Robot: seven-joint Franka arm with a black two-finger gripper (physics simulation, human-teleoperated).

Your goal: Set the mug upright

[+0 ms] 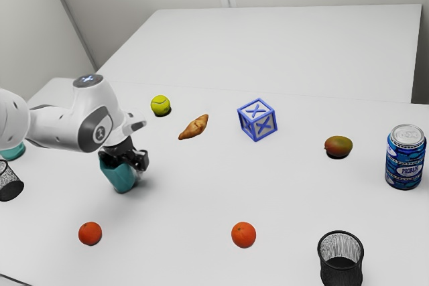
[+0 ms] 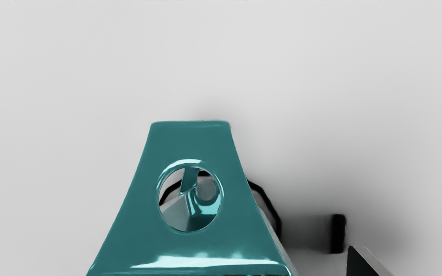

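Observation:
At the exterior view's left, my gripper [image 1: 137,159] points down at the teal mug [image 1: 122,176], its black fingers around the mug's upper part. The mug leans, narrow end low and wide end up by the hand; whether it touches the table I cannot tell. In the wrist view the mug [image 2: 190,143] lies between the fingers of my gripper [image 2: 221,264], with a round opening in its teal surface. One fingertip [image 2: 366,264] stands apart from the mug's side, leaving a gap; the mug hides the other.
An orange [image 1: 90,234] lies nearest the mug, a second orange [image 1: 243,234] farther along. Beyond are a tennis ball [image 1: 160,105], croissant [image 1: 194,127], blue-edged cube [image 1: 257,120], mango [image 1: 338,146], can [image 1: 405,157] and black mesh cup [image 1: 340,266]. Another mesh cup [image 1: 8,182] stands at the left edge.

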